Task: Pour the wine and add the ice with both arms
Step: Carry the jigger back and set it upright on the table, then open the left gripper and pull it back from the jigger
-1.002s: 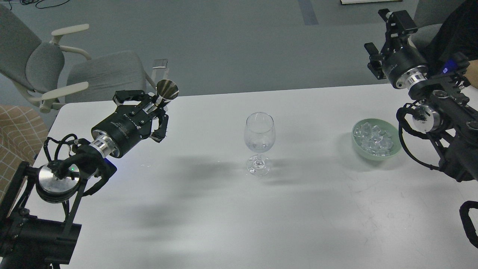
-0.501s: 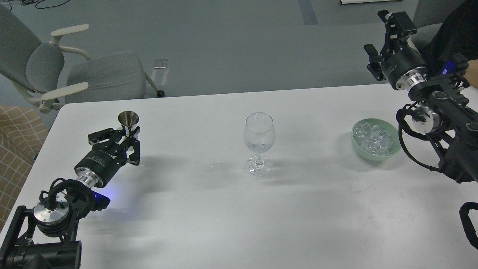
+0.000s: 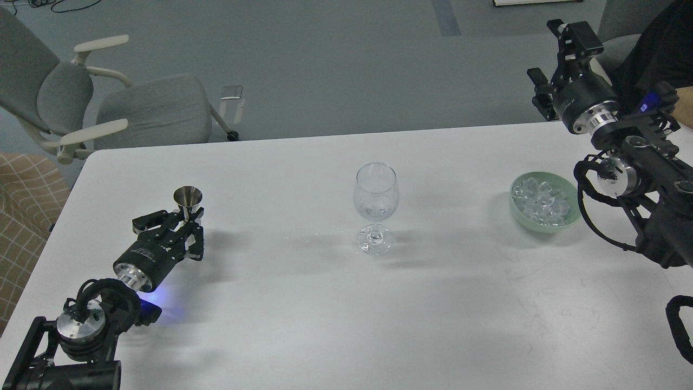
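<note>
left tool point(image 3: 181, 225) sits low over the counter point(image 3: 303, 314) at about eight o'clock from the wine glass point(image 3: 376, 206), its fingers clenched on the stem of a small metal jigger cup point(image 3: 188, 198) that stands upright with its mouth facing up. right tool point(image 3: 563, 59) is raised beyond the counter's far edge at about one o'clock from the glass, its fingers spread apart and holding nothing. wine glass stands upright near the middle of the counter, well apart from both tools; whether its bowl holds anything i cannot tell. ice point(image 3: 543, 201) lies heaped in a pale green bowl point(image 3: 568, 219) at three o'clock from the glass, just beside the right arm point(image 3: 644, 168). grey office chair point(image 3: 108, 103) stands off the counter at ten o'clock.
</note>
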